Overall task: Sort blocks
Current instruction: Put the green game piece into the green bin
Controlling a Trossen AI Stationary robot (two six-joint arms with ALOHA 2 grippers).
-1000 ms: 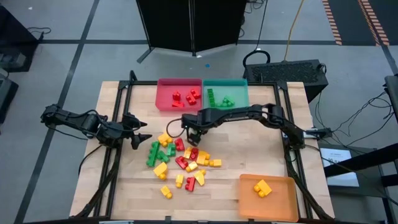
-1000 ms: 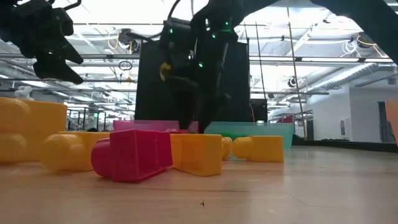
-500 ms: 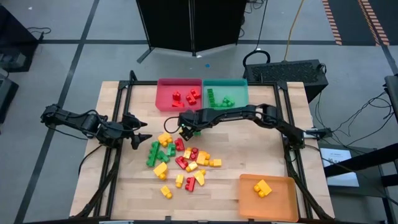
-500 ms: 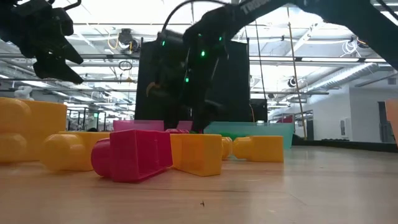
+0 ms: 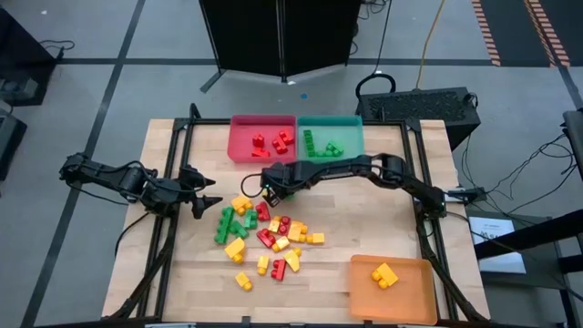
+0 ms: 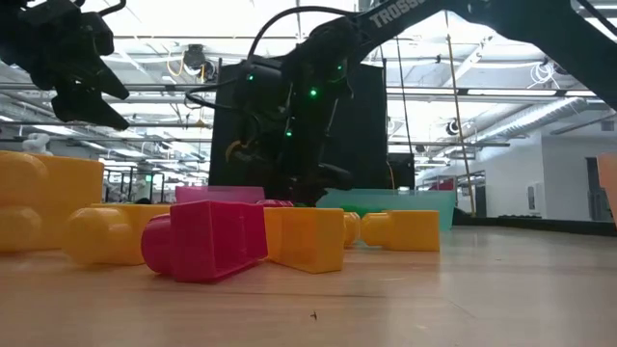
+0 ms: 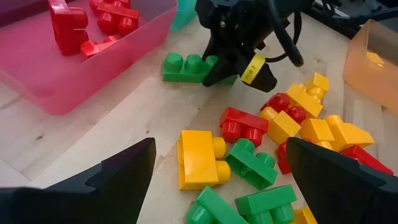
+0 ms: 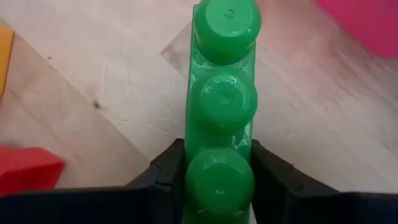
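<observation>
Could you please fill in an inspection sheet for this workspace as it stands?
Surface: wooden table, black frame rails.
Job's things: loose red, yellow and green blocks mid-table; red blocks in the red tray, green blocks in the teal tray, one yellow block in the orange tray.
Clutter: nothing seen.
Grippers: right gripper low at the table, fingers closed on a green three-stud block; left gripper open, waiting at the left edge.
Cables: yellow cable on the floor; black cables to the right.
Surroundings: dark cabinet behind the table.
</observation>
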